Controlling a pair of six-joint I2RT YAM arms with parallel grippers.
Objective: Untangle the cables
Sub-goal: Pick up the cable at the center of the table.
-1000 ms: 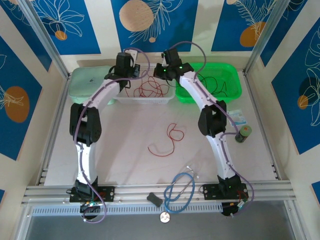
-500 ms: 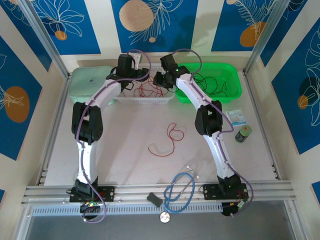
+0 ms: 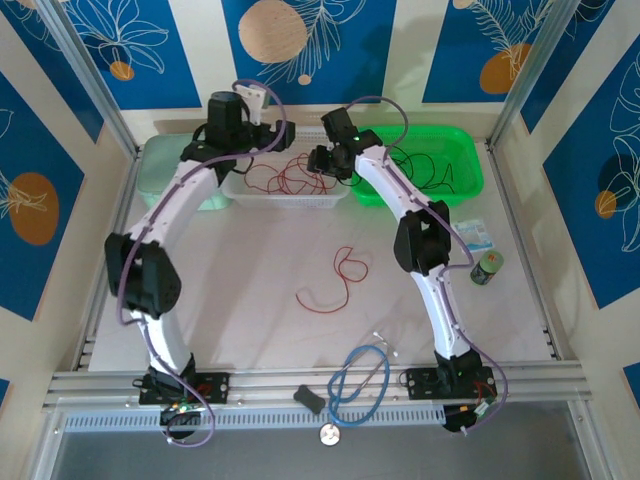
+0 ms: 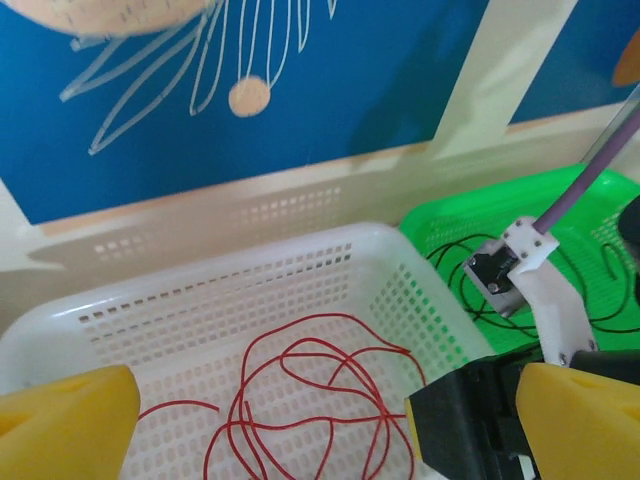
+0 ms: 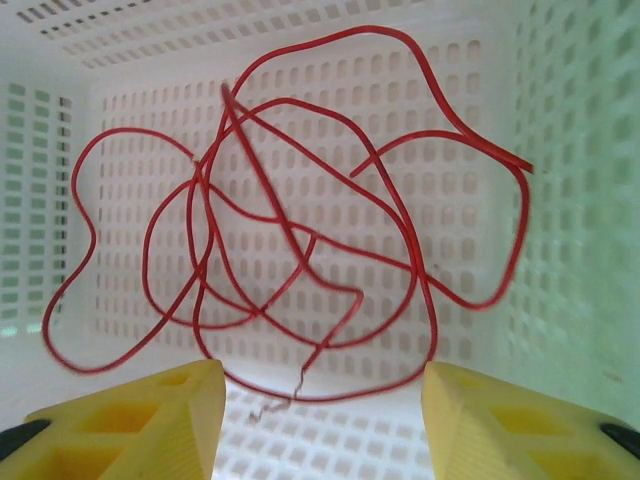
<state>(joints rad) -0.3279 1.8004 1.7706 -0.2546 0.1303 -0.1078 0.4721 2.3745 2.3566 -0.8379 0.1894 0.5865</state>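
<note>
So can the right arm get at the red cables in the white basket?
Probably yes: the right arm has its jaws open over the red cables in the white basket, with nothing between.

Bright, even light fell from above, leaving only faint, soft shadows on the table (image 3: 250, 330). The top view was sharp. In the right wrist view the white basket (image 5: 560, 150) looked washed out, its sides blurred, and the near yellow fingers (image 5: 130, 420) were soft.
</note>
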